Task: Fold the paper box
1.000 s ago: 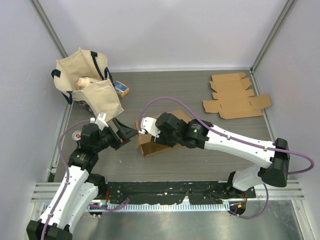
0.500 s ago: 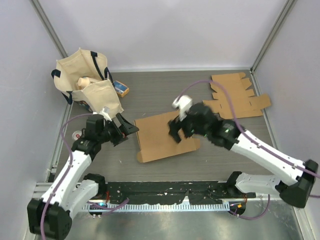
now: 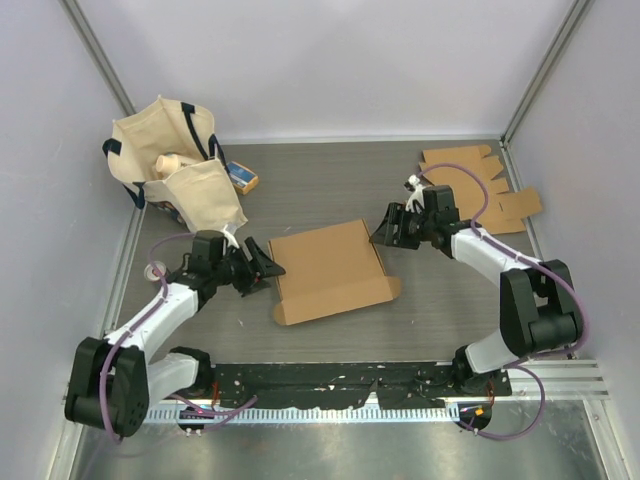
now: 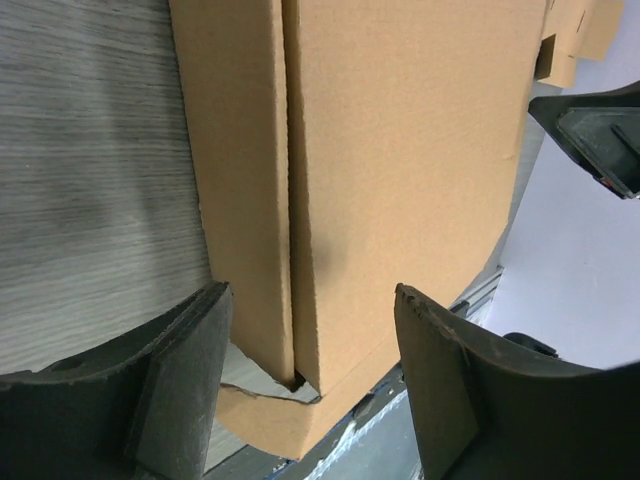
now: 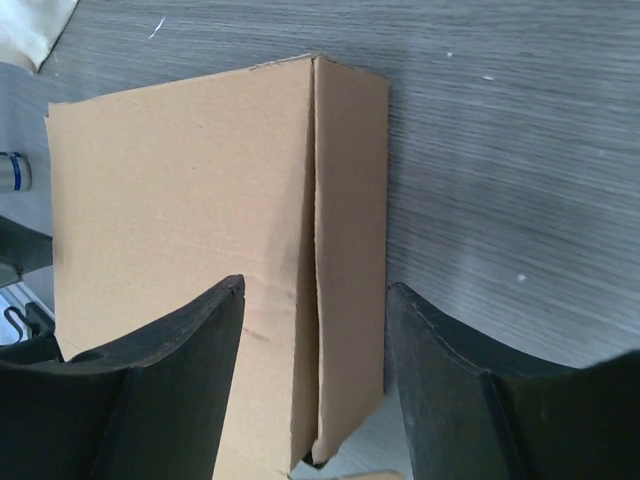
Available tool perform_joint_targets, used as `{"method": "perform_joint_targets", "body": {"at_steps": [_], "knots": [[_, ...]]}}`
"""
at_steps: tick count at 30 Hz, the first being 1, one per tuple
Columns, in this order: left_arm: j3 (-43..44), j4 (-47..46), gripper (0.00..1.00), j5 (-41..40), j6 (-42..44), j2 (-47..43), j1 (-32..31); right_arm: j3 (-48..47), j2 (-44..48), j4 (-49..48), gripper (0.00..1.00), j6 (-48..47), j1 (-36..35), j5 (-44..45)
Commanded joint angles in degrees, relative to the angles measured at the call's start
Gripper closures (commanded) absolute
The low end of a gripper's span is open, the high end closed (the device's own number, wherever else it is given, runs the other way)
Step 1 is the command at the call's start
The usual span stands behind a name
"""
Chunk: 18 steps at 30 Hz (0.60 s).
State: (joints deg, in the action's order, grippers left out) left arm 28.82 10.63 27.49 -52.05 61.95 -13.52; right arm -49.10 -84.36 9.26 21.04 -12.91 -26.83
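Standing apart with nothing between them, the fingers of the left gripper face the left edge of the paper box from just beside it, and the right gripper is likewise spread and empty, just off the box's far right corner. A second ago both grippers were crowded together over the box at the middle of the worktop, where it looked bunched and partly raised. Half a second ago the right one was still over its lid, and now it has moved to the box's right side, while the left one has come down at the left edge. The box lies flat between them with its lid down, and both wrist views show the side wall folded up against the top panel. A small tab pokes out at its near right corner and a flap edge shows at the near left one. The release suggests the fold is done or nearly so, with perhaps those corners left to tuck. Further out, flat cardboard blanks lie at the far right and a canvas bag at the far left.
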Motion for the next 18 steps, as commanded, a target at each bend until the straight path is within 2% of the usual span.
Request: {"method": "perform_joint_targets", "body": {"at_steps": [1,5,9,12,15,18], "knots": [[-1.6,-8.2,0.35,2.2,0.7,3.2,-0.7,0.9,-1.1,-11.9,0.38,0.7,-0.2,-6.6],[-2.2,-12.2,0.41,1.6,-0.2,5.1,-1.5,1.6,-4.3,-13.6,0.51,0.8,-0.2,-7.8],[-2.0,-13.4,0.44,0.8,-0.2,7.0,-2.6,1.9,-6.3,-13.7,0.56,0.5,-0.2,-7.7],[-1.8,-14.6,0.48,1.1,-0.4,8.2,-3.1,2.3,-7.1,-14.4,0.68,1.0,-0.1,-7.8],[-2.1,-14.6,0.52,0.5,-0.6,8.1,-3.3,2.8,-7.3,-14.5,0.72,1.1,-0.2,-7.6],[-3.1,-14.1,0.49,-0.9,-1.2,6.3,-3.2,4.1,-6.8,-15.3,0.81,2.0,-0.2,-6.1]]}}
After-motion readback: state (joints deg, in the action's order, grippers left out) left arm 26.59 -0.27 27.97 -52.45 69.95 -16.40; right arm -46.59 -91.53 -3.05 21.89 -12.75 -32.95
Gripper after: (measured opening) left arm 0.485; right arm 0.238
